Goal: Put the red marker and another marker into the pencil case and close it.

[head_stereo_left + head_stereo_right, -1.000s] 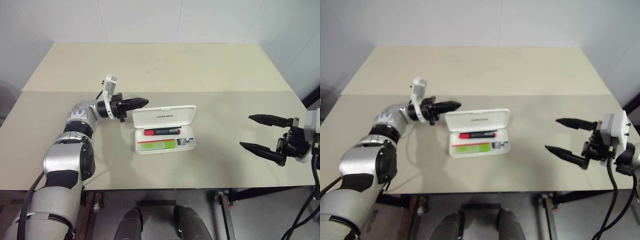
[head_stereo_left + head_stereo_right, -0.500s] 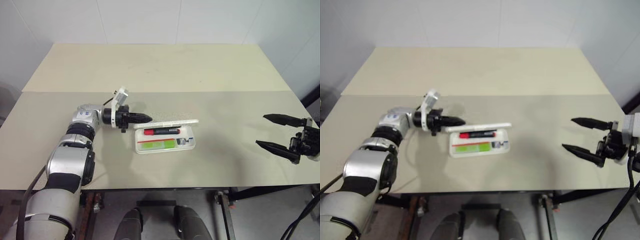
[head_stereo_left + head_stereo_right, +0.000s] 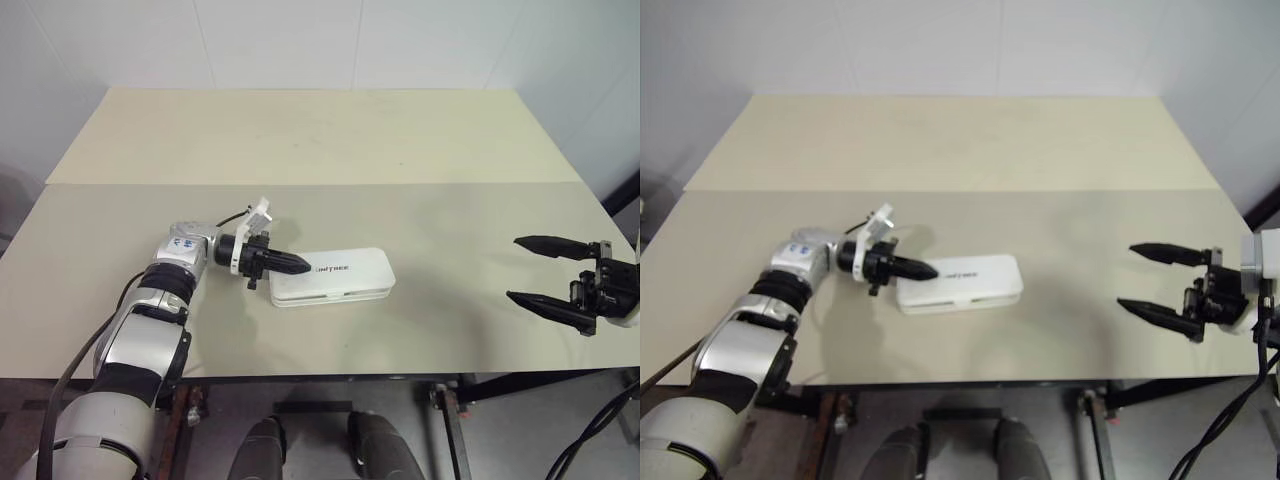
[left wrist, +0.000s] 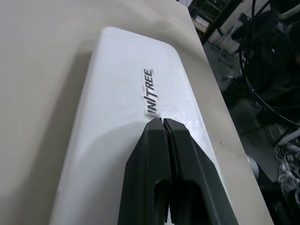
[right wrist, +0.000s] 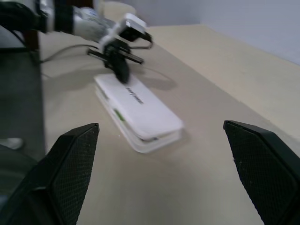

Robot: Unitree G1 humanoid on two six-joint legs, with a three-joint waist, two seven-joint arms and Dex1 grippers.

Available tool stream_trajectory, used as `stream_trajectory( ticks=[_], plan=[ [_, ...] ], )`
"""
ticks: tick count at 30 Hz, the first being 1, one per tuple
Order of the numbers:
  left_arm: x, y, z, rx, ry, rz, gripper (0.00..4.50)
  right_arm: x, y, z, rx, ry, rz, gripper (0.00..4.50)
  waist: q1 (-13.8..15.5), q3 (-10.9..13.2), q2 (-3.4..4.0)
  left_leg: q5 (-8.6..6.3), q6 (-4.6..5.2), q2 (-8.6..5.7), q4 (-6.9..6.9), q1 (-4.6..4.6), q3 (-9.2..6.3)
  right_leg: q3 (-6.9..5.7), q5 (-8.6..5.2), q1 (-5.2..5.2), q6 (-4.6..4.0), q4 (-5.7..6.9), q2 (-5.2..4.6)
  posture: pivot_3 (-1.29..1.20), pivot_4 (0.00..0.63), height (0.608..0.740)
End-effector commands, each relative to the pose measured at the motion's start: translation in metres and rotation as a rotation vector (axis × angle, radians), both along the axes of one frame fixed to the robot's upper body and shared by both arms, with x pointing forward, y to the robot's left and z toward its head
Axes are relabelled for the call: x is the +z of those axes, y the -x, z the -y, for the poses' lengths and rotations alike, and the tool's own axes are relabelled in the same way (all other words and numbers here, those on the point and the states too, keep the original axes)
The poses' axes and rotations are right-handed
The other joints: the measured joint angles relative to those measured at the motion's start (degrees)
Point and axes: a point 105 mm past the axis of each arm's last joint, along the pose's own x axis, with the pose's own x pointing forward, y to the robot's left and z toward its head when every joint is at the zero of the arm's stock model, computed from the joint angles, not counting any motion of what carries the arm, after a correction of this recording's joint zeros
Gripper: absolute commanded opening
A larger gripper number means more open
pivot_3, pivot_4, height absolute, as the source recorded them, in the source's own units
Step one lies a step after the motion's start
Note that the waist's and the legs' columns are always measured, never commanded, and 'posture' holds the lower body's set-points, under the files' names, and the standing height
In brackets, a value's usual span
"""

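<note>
The white pencil case (image 3: 345,280) lies mid-table with its lid down over the base, logo facing up. The red marker and the other marker are hidden under the lid. My left gripper (image 3: 300,267) is shut, and its black fingertips (image 4: 157,129) press on the lid's left end beside the logo. The right wrist view looks across at the pencil case (image 5: 145,115) with the left gripper (image 5: 123,75) resting on its far end. My right gripper (image 3: 513,268) hovers open and empty well to the right of the case, near the table's right edge.
The beige table (image 3: 300,140) is made of two boards, with a seam running across behind the case. A white wall stands behind the far edge. My left arm reaches in across the near table edge.
The lid went from standing open to lying flat on the base, hiding the markers. My shut left gripper swung down and towards the case with it. The right gripper stayed open.
</note>
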Motion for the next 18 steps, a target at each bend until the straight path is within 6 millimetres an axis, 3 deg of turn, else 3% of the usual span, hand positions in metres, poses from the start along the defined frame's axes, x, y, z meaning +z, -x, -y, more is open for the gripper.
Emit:
stream_trajectory(
  ticks=[1,12,18],
  plan=[
    [-0.003,0.014,-0.001,-0.117,-0.010,-0.031,0.02,0.012,0.007,-0.003,0.046,-0.014,0.043,4.50,0.0,0.0,0.00,0.00,0.00,0.00,0.04,0.01,0.01,0.01,0.00,0.02,0.01,-0.01,0.00,0.00,0.150,0.740],
    [-0.036,0.018,0.000,-0.110,-0.237,-0.094,0.02,0.009,0.000,-0.007,0.008,0.004,0.086,4.50,0.1,-0.1,0.12,-0.03,0.04,0.00,0.09,0.43,0.02,0.01,-0.27,0.70,-0.46,-0.41,-0.01,0.00,0.150,0.740],
    [-0.024,0.002,0.009,-0.009,-0.204,-0.074,0.02,0.009,-0.007,-0.010,-0.013,0.008,0.106,4.50,0.1,-0.1,0.18,-0.04,0.05,-0.03,0.12,0.56,0.05,0.05,-0.44,0.82,-0.74,-0.40,-0.02,0.00,0.150,0.740]
  ],
)
